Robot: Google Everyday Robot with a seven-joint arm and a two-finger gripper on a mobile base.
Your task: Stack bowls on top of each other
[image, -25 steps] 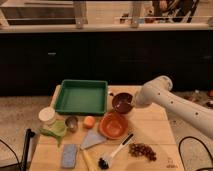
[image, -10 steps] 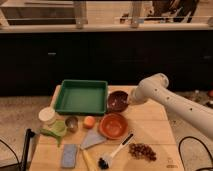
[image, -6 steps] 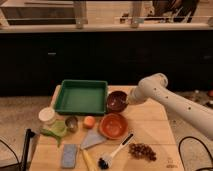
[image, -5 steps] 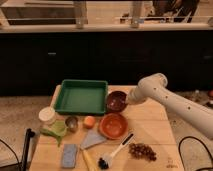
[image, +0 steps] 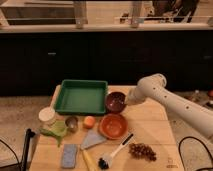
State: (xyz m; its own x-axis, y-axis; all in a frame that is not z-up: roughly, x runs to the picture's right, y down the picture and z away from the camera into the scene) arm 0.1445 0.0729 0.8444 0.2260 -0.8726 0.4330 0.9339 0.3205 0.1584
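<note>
The dark maroon bowl (image: pixel 116 101) is held above the wooden table (image: pixel 150 120), right of the green tray (image: pixel 81 96). The wider orange bowl (image: pixel 113 125) sits just in front of it, near the table's middle. My gripper (image: pixel 128 99) at the end of the white arm (image: pixel 170 100) is at the maroon bowl's right rim.
A small metal cup (image: pixel 72 123), an orange ball (image: pixel 89 122), a white container (image: pixel 47 115), a green cloth (image: pixel 56 130), a blue sponge (image: pixel 69 155), a grey wedge (image: pixel 93 140), a black brush (image: pixel 113 153) and dark grapes (image: pixel 142 150) lie on the table.
My arm has moved left and taken the maroon bowl a little left and forward, closer to the tray. It has barely moved in the last half second.
</note>
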